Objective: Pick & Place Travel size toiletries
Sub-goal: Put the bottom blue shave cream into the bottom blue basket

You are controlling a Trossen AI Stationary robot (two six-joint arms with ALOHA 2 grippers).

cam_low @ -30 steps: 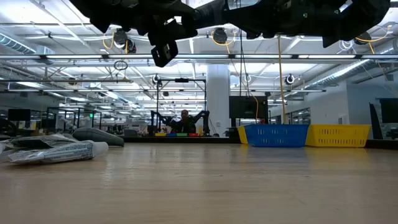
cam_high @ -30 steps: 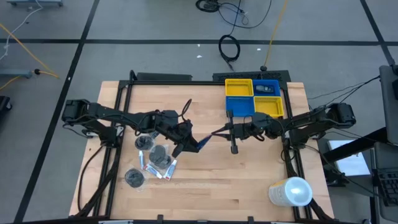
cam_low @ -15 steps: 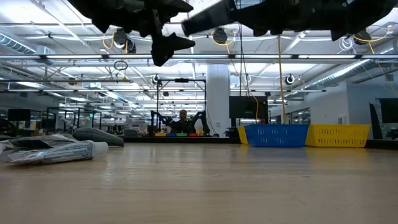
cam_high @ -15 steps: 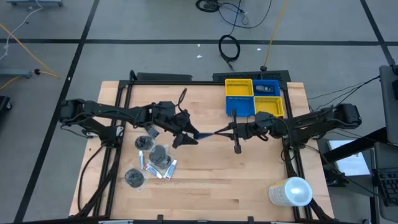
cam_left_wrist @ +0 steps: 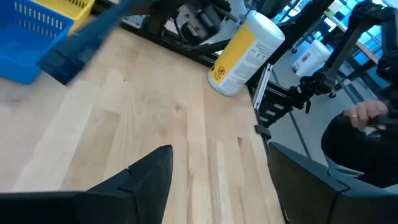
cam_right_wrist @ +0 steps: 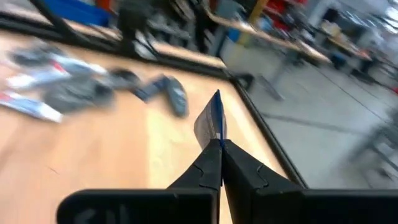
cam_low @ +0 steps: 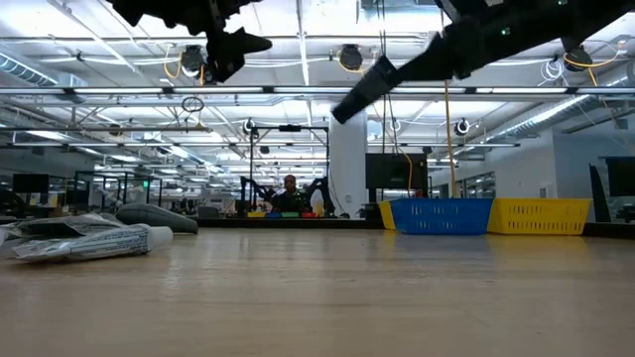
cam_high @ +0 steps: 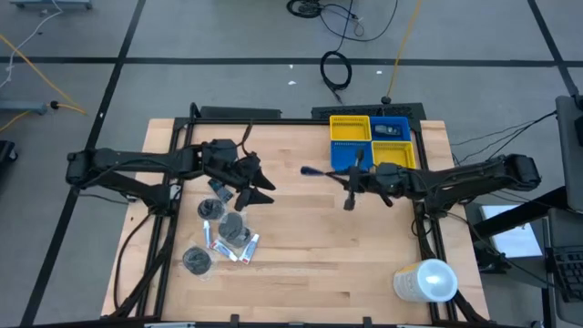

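Blue toiletry sachet [cam_right_wrist: 212, 119] clamped in right end effector [cam_right_wrist: 219, 146], left end effector [cam_high: 256, 183] apart

One camera hangs high above the wooden table [cam_high: 301, 264] and looks straight down, so the whole top and the floor around it fit in. Another sits low at the table's [cam_low: 317, 297] edge and looks flat across the wood into a big room; the blue bin [cam_low: 442, 214] and yellow bin [cam_low: 541, 215] stand at the far side, and the same bins show from above at the table's back edge [cam_high: 350, 155]. A camera on the left arm looks close down at the table [cam_left_wrist: 124, 124] toward the white cylinder [cam_left_wrist: 242, 53]. A camera on the right arm looks close across the table [cam_right_wrist: 93, 155] toward the pile of toiletries [cam_right_wrist: 74, 87].
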